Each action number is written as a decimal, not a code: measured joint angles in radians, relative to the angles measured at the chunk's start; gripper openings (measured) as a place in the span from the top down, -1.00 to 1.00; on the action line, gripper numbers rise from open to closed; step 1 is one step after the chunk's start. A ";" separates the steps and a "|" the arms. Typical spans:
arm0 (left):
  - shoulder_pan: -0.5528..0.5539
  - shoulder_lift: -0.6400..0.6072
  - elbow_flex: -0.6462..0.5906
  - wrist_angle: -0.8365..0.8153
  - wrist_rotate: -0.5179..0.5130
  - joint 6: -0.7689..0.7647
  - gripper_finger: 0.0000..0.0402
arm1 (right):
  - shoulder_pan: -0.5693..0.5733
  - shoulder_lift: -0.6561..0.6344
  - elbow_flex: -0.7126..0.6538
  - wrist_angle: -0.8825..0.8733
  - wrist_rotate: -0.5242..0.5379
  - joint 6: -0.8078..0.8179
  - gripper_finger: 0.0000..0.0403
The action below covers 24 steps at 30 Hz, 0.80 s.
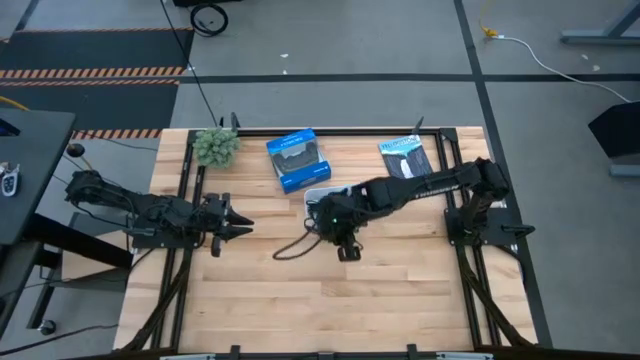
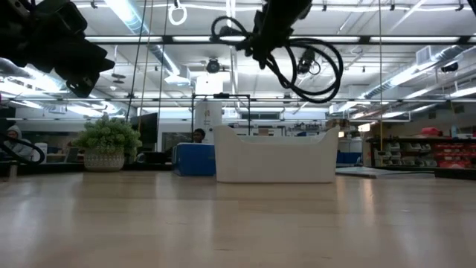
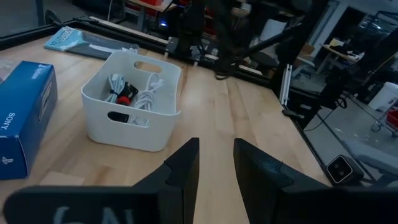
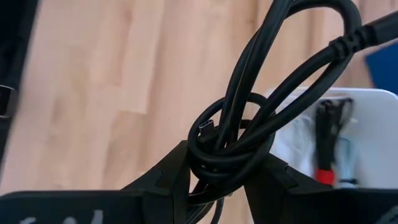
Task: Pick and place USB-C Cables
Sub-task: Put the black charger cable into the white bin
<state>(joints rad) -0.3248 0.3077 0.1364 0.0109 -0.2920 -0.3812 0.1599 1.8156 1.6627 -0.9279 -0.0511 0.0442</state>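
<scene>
My right gripper [image 1: 346, 246] hovers over the table's middle, just near of the white bin [image 1: 322, 194], shut on the dark brown-black USB-C cable [image 2: 312, 67]. Its loops hang high above the table [image 1: 293, 247]. The bin [image 3: 134, 102] holds a white cable [image 3: 148, 96] and the black cable with a red band [image 3: 124, 94]; the light blue-grey cable shows beside the black one. My left gripper [image 3: 216, 168] is open and waits over the table's left part [image 1: 236, 228], pointing toward the bin. My right gripper pinches the dark cable's bundled, knotted part [image 4: 225, 155] between its two fingers [image 4: 168, 177]; several strands cross there. The cable is lifted clear of the table, its loops [image 2: 297, 71] dangling slack beside and below the gripper.
A blue box [image 1: 297, 158] lies at the far edge beside the bin, a black-and-white packet [image 1: 407, 156] to its right, and a small potted plant [image 1: 215, 145] at the far left. Bare wood [image 1: 330, 300] fills the near half of the table.
</scene>
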 joint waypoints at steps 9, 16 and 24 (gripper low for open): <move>0.000 0.000 0.000 0.000 -0.002 0.000 0.47 | -0.055 -0.002 0.038 -0.066 0.141 -0.201 0.36; 0.000 0.000 0.000 0.000 -0.002 0.000 0.47 | -0.141 -0.002 0.013 -0.034 0.213 -0.359 0.36; 0.000 0.000 0.000 0.000 -0.002 0.000 0.47 | -0.199 -0.001 -0.102 -0.016 0.209 -0.415 0.36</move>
<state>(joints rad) -0.3248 0.3077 0.1364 0.0109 -0.2943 -0.3813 -0.0388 1.8145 1.5602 -0.9435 0.1581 -0.3704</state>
